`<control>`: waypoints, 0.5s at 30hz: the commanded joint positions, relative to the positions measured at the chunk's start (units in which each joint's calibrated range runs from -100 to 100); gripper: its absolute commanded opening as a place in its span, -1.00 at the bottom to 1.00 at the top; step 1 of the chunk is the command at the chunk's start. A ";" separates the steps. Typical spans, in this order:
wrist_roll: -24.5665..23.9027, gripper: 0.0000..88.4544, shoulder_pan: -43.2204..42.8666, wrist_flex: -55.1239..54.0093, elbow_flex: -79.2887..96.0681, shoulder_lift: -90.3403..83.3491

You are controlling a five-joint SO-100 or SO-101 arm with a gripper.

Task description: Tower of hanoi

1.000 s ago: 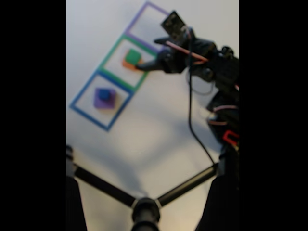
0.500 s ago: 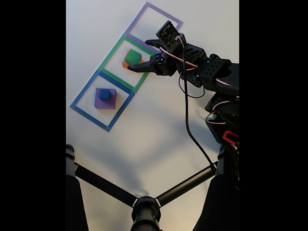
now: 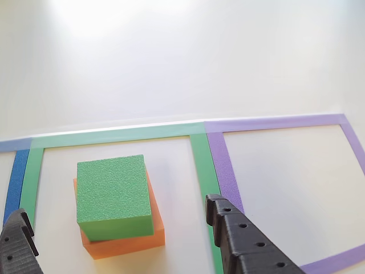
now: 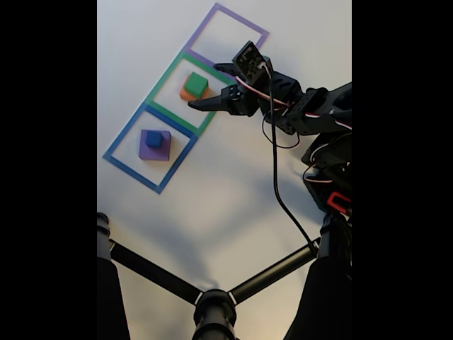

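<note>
Green cube (image 3: 114, 194) sits on a wider orange block (image 3: 122, 240), both inside the green tape square (image 4: 164, 74), middle of three. Gripper (image 3: 120, 240) is spread wide, empty, fingers either side of the stack, not touching. Risk, as a guess: closing too low catches the orange block too, or one finger nudges the stack askew. Blue tape square (image 4: 117, 138) holds a small blue cube (image 4: 154, 139) on a purple block (image 4: 154, 149); purple tape square (image 4: 244, 21) holds nothing.

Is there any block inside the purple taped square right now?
No, the purple square holds only bare table, while the green block sits on the orange block in the green square.
</note>
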 commanded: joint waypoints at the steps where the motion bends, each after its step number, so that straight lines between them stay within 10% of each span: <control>1: 0.00 -0.17 -0.52 -4.07 -2.80 2.87; 15: 0.00 -0.23 -1.59 -9.00 -9.07 13.12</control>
